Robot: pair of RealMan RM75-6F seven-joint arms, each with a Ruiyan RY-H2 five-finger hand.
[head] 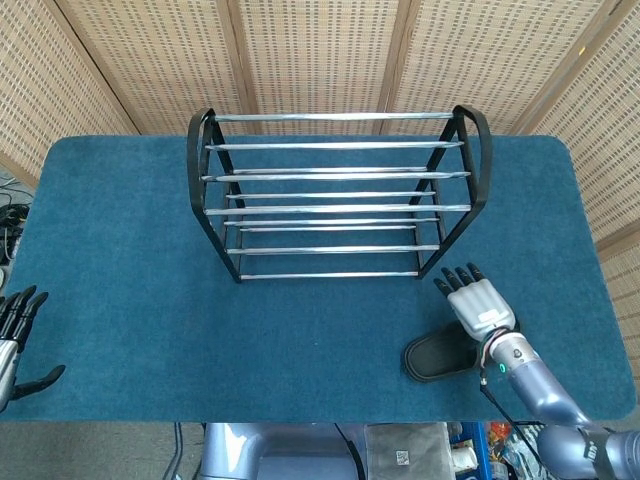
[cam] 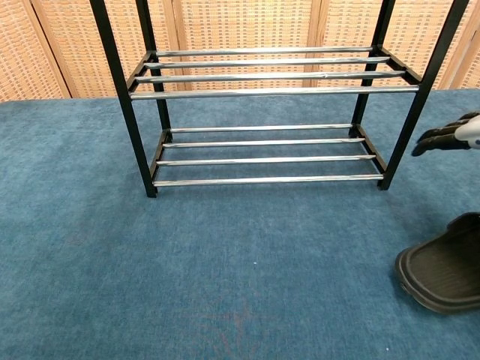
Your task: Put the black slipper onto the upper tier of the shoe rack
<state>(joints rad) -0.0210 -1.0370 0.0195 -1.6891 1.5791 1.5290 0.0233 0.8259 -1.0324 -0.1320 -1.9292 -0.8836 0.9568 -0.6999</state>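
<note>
Blue carpeted table (head: 120,250), wicker screens behind. Black slipper (head: 440,355) lay flat, front right of shoe rack (head: 335,190), upper tier bare. Your right hand (head: 477,298) hovered above it, fingers spread, empty; left hand (head: 12,335) idle, spread. Step: grasp. Next, you'd need to lower and clamp slipper.

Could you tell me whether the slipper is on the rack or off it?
Off. The slipper lies on the table in front of the rack, whose tiers are bare.
</note>
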